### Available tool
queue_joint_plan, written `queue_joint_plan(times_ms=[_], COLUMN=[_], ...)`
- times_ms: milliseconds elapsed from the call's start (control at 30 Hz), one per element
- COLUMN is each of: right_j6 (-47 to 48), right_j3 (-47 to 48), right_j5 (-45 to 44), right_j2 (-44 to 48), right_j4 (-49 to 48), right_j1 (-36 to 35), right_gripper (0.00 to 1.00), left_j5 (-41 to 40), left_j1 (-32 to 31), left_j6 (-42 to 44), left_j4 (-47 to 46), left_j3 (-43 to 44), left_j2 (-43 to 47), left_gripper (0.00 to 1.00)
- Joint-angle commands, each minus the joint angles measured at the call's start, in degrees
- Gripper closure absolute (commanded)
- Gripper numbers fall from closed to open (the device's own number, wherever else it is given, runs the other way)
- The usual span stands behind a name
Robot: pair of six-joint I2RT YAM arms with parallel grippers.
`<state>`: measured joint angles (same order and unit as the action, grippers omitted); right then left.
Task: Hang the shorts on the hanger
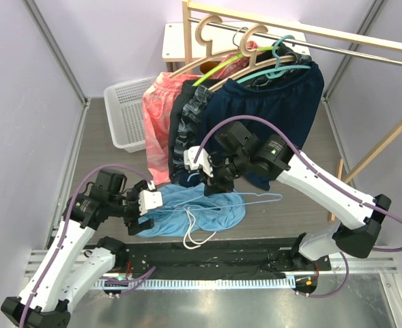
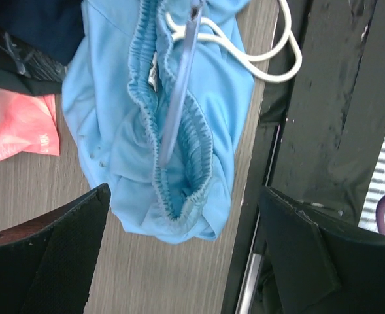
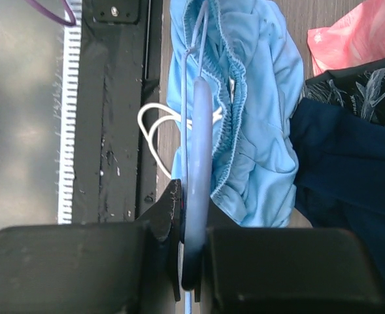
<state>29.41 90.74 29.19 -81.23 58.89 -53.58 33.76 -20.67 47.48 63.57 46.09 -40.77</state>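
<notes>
Clamping the hanger (image 3: 199, 131), the right gripper (image 3: 193, 258) holds its wire above the waist opening of the shorts (image 1: 211, 212), bunched near-centre on the table (image 1: 296, 201), left gripper (image 2: 184, 193) apart above; slack elastic may slide off the wire once on it.

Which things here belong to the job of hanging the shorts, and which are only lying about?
Job: light-blue shorts; pale-blue wire hanger, clamped in the right gripper.
Lying about: navy shorts; coral-pink shorts; white basket; wooden hangers.
</notes>
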Motion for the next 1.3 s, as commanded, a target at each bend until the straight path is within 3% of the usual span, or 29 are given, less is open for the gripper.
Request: queue_joint_plan(times_ms=[0,200,367,500,567,600,700,833,1033,1267], right_j6=[7.31,11.72,13.30,14.88,15.41,15.42,15.68,16.21,16.82,12.61], right_j3=[1.19,3.91,5.76,6.64,7.17,7.87,9.10,11.12,13.41,8.77], right_j5=[-1.51,-1.86,-1.33,-0.98,-0.89,-0.72,-0.62,-1.07,1.48,3.50], right_j2=[-0.68,-4.37,-6.65,-8.06,-8.77,-9.55,-10.52,-12.28,-14.66,-14.14], right_j4=[2.62,4.56,5.97,7.20,7.02,6.94,5.98,5.35,6.41,-4.63], right_j1=[-0.29,-0.29,-0.29,-0.29,-0.29,-0.38,-0.38,-0.30,-1.08,-1.44], right_gripper=[0.99,0.99,0.99,0.99,0.99,0.99,0.99,0.99,0.99,0.99], left_j5=[-2.03,-4.31,-5.55,-4.93,-4.41,-4.32,-4.05,-2.91,-2.21,3.41], left_j1=[-0.08,-0.08,-0.16,-0.08,-0.16,-0.16,-0.16,-0.16,-0.16,-0.16], left_j6=[5.25,13.75,15.35,16.94,17.47,17.55,16.77,16.59,15.45,9.91], left_j4=[1.38,-2.75,-6.88,-7.76,-7.15,-6.97,-6.53,-4.34,-4.33,-5.12], left_j3=[0.32,-4.77,-8.46,-9.00,-8.38,-8.12,-6.98,-5.39,-2.85,0.32], left_j2=[-2.20,-3.96,-4.31,-5.37,-5.98,-6.33,-7.21,-6.69,-3.35,-4.23], left_gripper=[0.10,0.14,0.20,0.52,0.61,0.72,0.89,0.96,0.99,1.00])
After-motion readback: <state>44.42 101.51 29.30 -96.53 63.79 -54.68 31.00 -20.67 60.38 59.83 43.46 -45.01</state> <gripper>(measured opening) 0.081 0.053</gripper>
